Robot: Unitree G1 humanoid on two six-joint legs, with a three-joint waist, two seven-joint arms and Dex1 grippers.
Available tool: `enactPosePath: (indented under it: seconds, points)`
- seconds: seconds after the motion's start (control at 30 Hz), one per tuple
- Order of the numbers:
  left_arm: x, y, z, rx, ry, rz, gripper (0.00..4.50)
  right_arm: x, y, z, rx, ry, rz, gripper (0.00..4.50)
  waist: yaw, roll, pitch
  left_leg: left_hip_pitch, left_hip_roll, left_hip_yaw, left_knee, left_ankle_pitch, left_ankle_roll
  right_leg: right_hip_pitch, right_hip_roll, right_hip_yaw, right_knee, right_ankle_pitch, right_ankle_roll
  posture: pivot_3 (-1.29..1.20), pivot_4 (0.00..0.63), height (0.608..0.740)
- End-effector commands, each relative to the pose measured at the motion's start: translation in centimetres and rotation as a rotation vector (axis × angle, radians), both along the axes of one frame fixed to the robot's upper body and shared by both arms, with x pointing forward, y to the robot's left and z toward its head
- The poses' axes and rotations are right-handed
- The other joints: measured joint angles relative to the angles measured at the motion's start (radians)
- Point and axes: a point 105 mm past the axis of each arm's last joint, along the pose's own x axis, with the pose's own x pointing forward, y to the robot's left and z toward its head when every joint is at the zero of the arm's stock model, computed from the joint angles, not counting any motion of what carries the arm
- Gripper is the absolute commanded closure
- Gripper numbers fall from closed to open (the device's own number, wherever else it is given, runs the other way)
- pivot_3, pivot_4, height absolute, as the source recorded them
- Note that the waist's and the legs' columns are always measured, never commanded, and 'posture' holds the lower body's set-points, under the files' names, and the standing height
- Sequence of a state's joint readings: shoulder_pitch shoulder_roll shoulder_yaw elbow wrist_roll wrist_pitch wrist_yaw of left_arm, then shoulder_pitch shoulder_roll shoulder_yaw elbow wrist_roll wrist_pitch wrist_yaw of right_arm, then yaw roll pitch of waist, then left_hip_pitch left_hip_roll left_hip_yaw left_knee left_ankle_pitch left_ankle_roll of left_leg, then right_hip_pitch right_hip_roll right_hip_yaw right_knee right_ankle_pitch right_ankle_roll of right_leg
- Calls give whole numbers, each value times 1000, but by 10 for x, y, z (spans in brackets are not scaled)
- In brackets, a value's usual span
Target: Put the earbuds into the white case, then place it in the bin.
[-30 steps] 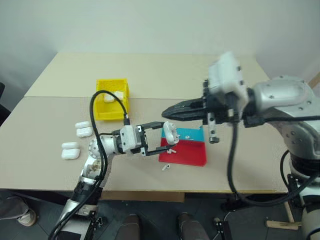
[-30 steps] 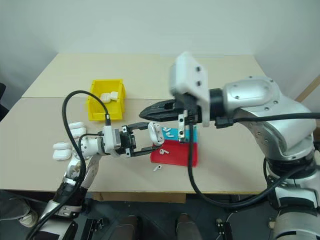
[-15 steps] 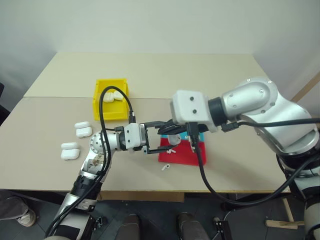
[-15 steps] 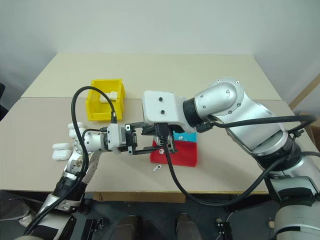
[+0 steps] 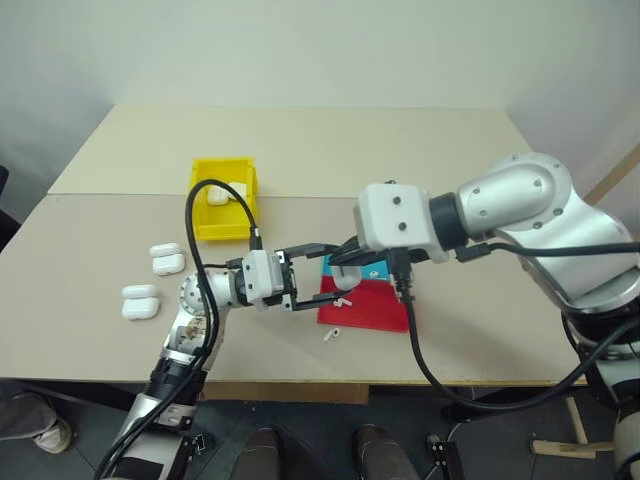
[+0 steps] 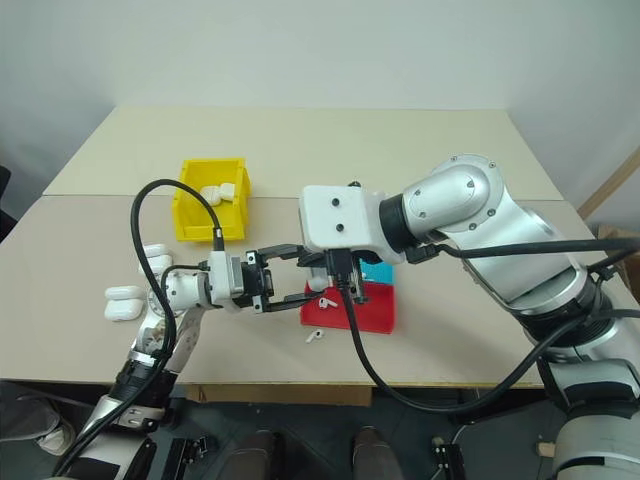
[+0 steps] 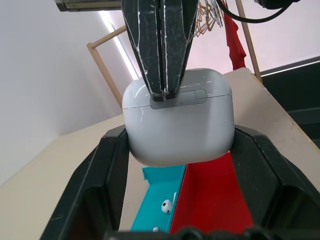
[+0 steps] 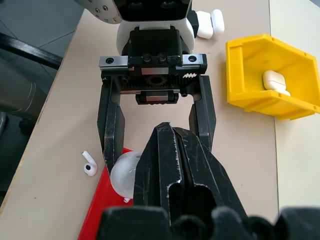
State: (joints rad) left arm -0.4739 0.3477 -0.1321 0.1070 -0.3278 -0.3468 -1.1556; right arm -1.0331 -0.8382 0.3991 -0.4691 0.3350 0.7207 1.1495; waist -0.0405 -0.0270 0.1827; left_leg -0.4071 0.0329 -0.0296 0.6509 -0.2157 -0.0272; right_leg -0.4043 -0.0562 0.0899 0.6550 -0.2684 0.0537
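Case [image 7: 179, 117] sits clamped in the left gripper [image 7: 180, 150] above the tray [image 5: 375, 305] — steadied so the right gripper [image 7: 161, 92], fingers pressed together, can work its lid.

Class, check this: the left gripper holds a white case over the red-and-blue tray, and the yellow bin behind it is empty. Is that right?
Not quite. The yellow bin is not empty: the right wrist view shows a white case inside it. The rest stands: the left gripper holds a white case over the red-and-blue tray.

Silver-grey arms, black cables — black scuffed fingers [image 7: 160, 45]
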Motion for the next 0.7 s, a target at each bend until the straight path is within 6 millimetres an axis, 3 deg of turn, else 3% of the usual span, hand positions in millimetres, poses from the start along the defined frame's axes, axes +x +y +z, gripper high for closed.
enactPosePath:
  seconds: [0.03, 0.2, 0.3, 0.47, 0.53, 0.7]
  points:
    - [-2, 5, 18, -80, -58, 3, 1732, -6, -1, 26, 114, -33, 15, 4460, 0, 0, 0, 0, 0, 0, 0, 0, 0, 0, 0, 0, 0, 0, 0, 0, 150, 740]
    - [5, 7, 15, -121, 73, 77, 1732, -7, -8, 74, 371, -47, -1, 4460, 0, 0, 0, 0, 0, 0, 0, 0, 0, 0, 0, 0, 1, 0, 0, 0, 150, 740]
    - [1, 7, 23, -177, 140, 88, 1732, -2, -21, 90, 461, -61, -58, 4460, 0, 0, 0, 0, 0, 0, 0, 0, 0, 0, -1, 0, 1, 0, 0, 0, 150, 740]
    - [-14, 10, 48, -130, 379, 66, 1732, 5, -44, 80, 474, -92, -172, 4460, 0, 0, 0, -1, 0, -1, 0, 0, 0, 0, 0, -1, 0, 0, 0, 0, 150, 740]
    - [-29, 17, 61, -180, 477, -88, 1732, 6, -51, 73, 482, -92, -211, 4460, -1, 0, 0, 0, 0, -1, 0, 0, 0, 0, -1, 0, 1, 0, 1, 0, 150, 740]
    - [-36, 27, 71, -188, 460, -18, 1732, 7, -56, 58, 505, -51, -261, 4460, -5, 0, 0, 0, 0, -1, 0, 0, 0, 0, 0, 0, 1, 0, 1, 0, 150, 740]
